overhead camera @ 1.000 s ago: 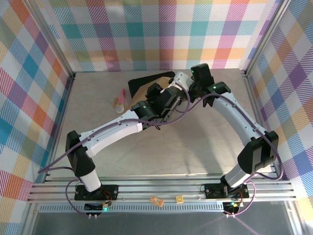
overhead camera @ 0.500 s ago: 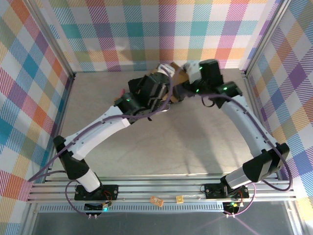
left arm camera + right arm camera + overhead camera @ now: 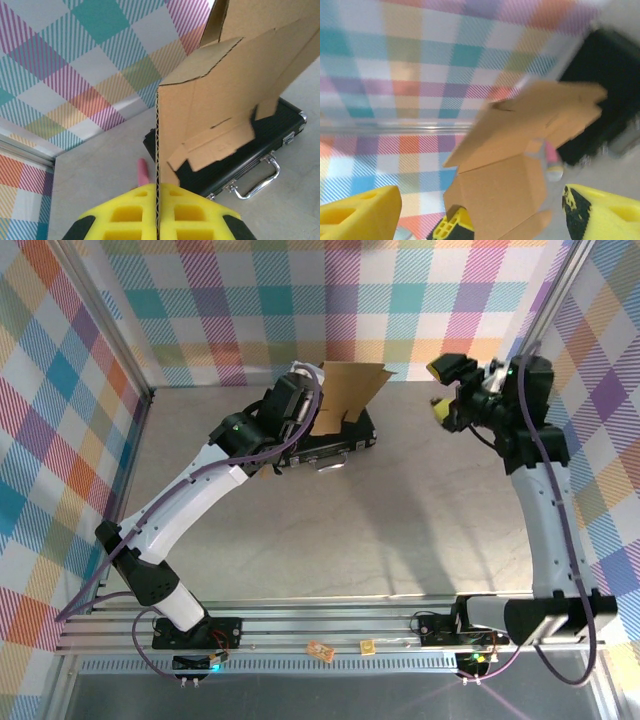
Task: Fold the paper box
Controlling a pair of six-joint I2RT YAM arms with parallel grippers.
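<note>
Left gripper is pinched on the paper box's left edge, sheet upright over the black case at far centre – free end points right toward the spread, empty right gripper, which likely approaches leftward.

The paper box is plain brown corrugated cardboard, a die-cut sheet still mostly open, its panels only partly bent. It is held up off the table at the far side, a little right of centre, standing roughly upright over the black case. One cut edge is pinched between the closed yellow pads of the left gripper. A broad panel rises from that edge, with a perforated fold line, a narrow slot and small tabs hanging along its lower side.
</note>
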